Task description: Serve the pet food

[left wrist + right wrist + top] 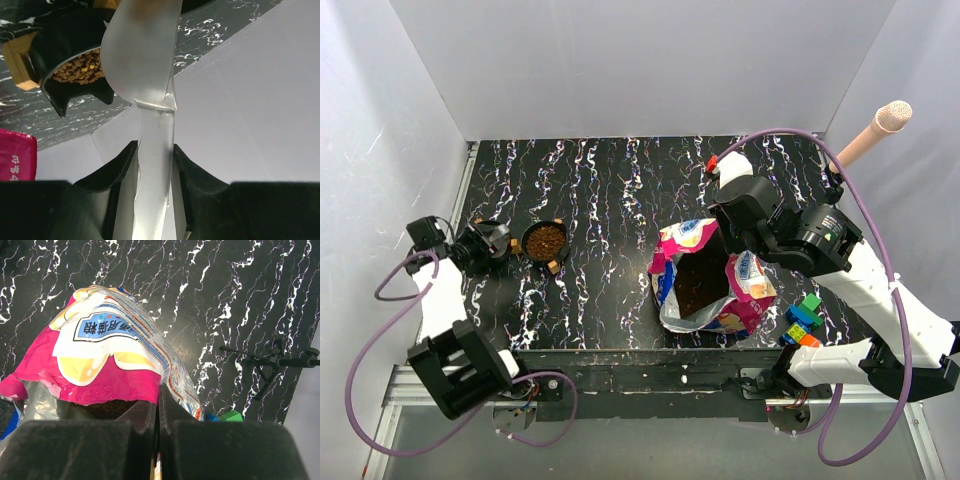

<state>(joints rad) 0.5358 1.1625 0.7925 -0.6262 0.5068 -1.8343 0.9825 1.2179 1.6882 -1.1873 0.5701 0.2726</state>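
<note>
The left tool (154, 160) is gripping the handle of a clear plastic scoop (142, 55), with a jaw pressing on each side. The scoop's head is reaching over the rim of the black bowl (70, 45) at the left of the tabletop (620, 180). Whether it is touching the rim, or carrying anything, is hard to tell through the frosted plastic. Some kibble (80, 72) is already lying in the bowl as a brown, grainy layer.

Further right, near the middle, the bag (100, 355) is lying open, with more kibble (700, 285) showing dark in its mouth. The right tool (159, 405) is pinching the bag's far-right rim, its jaws closed flat on the foil, and this appears to be holding the mouth open. Toy blocks (802, 322) are sitting just right of the bag.

This looks like the delivery part of a scooping cycle, with the scoop at the bowl and the bag being held ready. The next move is probably emptying the scoop fully, then swinging it right into the bag's mouth. That calls for a low entry angle and for staying clear of the right tool and the floppy rim.

White Chinese characters are showing on the bag's blue banner. They are upside down in the right wrist view and I cannot read them with confidence.
</note>
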